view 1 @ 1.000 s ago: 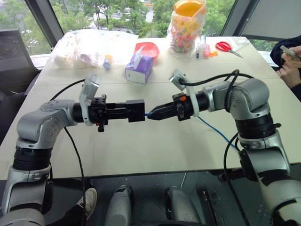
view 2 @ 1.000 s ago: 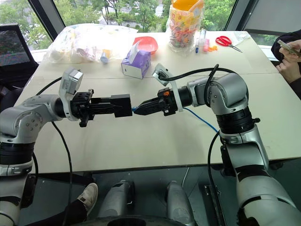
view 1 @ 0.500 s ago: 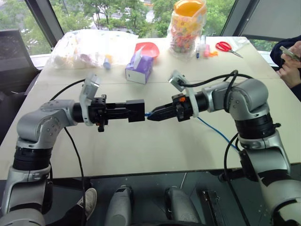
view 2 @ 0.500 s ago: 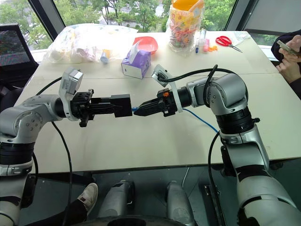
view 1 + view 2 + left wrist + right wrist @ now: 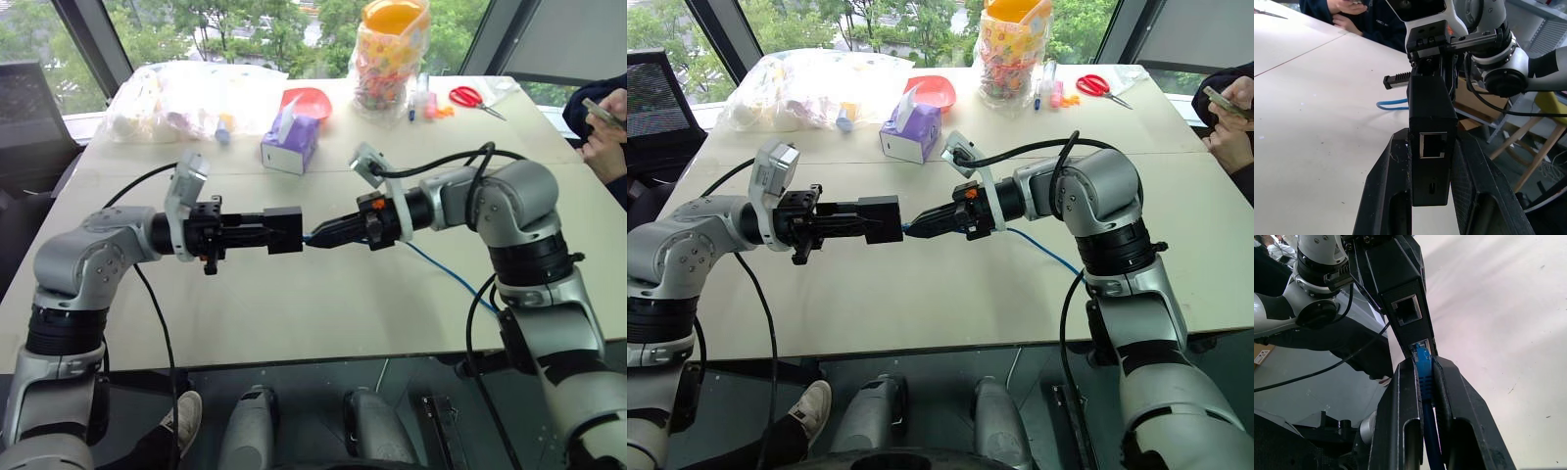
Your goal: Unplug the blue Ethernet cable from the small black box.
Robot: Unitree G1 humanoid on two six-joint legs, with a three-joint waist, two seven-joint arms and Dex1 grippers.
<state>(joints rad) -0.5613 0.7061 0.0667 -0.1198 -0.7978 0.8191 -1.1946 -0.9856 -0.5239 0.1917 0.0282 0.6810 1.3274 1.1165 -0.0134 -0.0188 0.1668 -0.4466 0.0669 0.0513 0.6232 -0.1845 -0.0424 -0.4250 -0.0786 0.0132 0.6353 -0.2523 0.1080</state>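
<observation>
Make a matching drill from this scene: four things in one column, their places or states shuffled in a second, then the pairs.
Things:
1. black box
2. blue cable
3. scissors
4. tissue box

Places or states:
A. lying at the table's far right corner
B. held up in the left tool
C. standing on the table beyond the arms
D. pinched in the right tool, plug at the box's port

Pairs: 1-B, 2-D, 3-A, 4-C

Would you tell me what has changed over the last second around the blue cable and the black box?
The right gripper has closed on the blue Ethernet cable just behind its plug, which is still seated in the small black box. The left gripper still clamps the box; neither arm has visibly moved.
</observation>
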